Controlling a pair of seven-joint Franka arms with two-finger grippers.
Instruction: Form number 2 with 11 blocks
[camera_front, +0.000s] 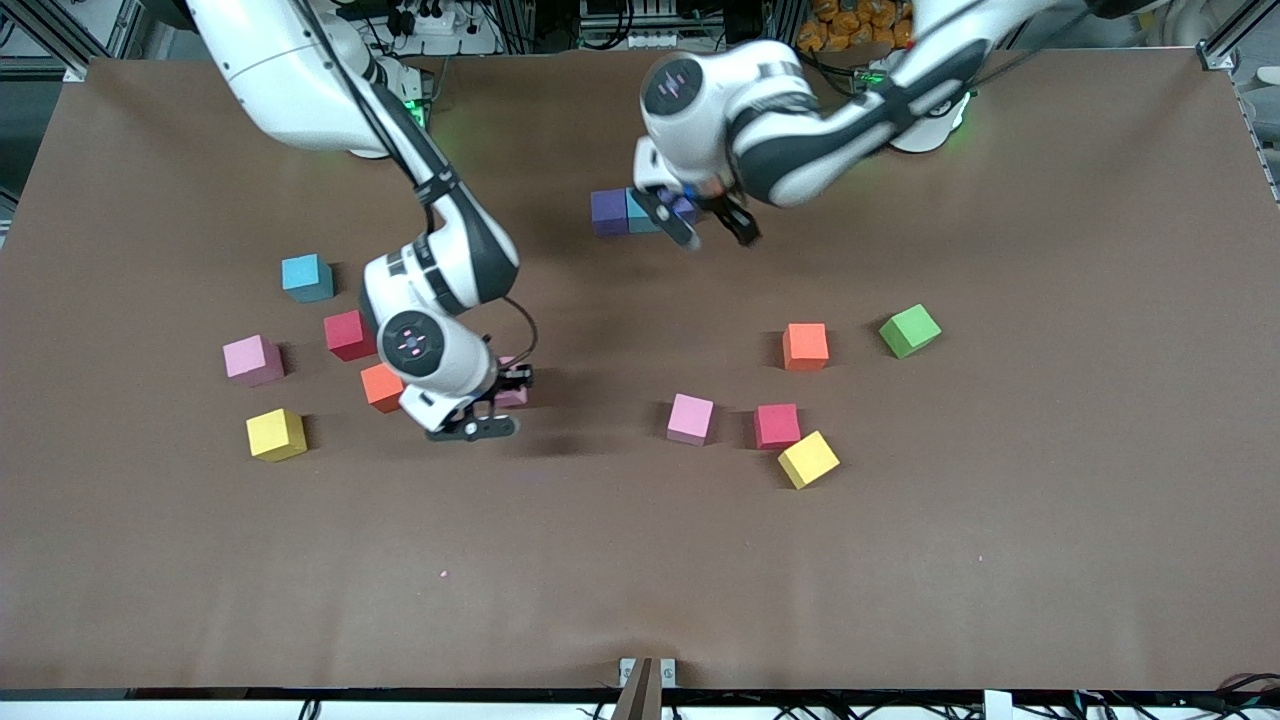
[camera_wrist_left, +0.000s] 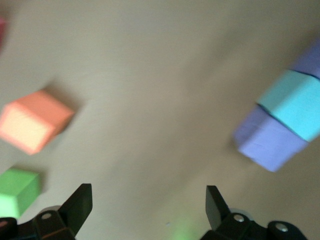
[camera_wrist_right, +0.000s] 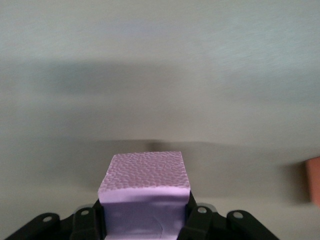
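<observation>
While a pink block (camera_wrist_right: 145, 195) is clamped between the closed fingers of the right gripper (camera_front: 492, 405), the move to come is judged to turn on where that cube must travel: the started row (camera_front: 625, 211) of the number 2, a purple block (camera_front: 608, 212) touching a sky-blue block (camera_front: 640, 211) with a further purple cube partly hidden under the left gripper (camera_front: 705, 222), lies farther from the front camera than the held cube and toward the left arm's end of the table. Its long axis is seen to run across the table, between the two arms' ends. The left gripper hangs over that row with its jaws spread wide and nothing between them, so the left arm is the nearer to the figure, though the load is carried by the right. From the left wrist view the row is shown as flat-faced, sharp-edged cubes pressed face to face. The held cube's top is finely pebbled and matte, like foam, and some give under the fingers is to be expected. Loose blocks lie scattered on the brown table (camera_front: 640, 560): an orange block (camera_front: 381, 386), a red block (camera_front: 348, 334), a yellow block (camera_front: 275, 434) near the right arm's end, others toward the left arm's end, with a green cube (camera_front: 909, 330) among them.
</observation>
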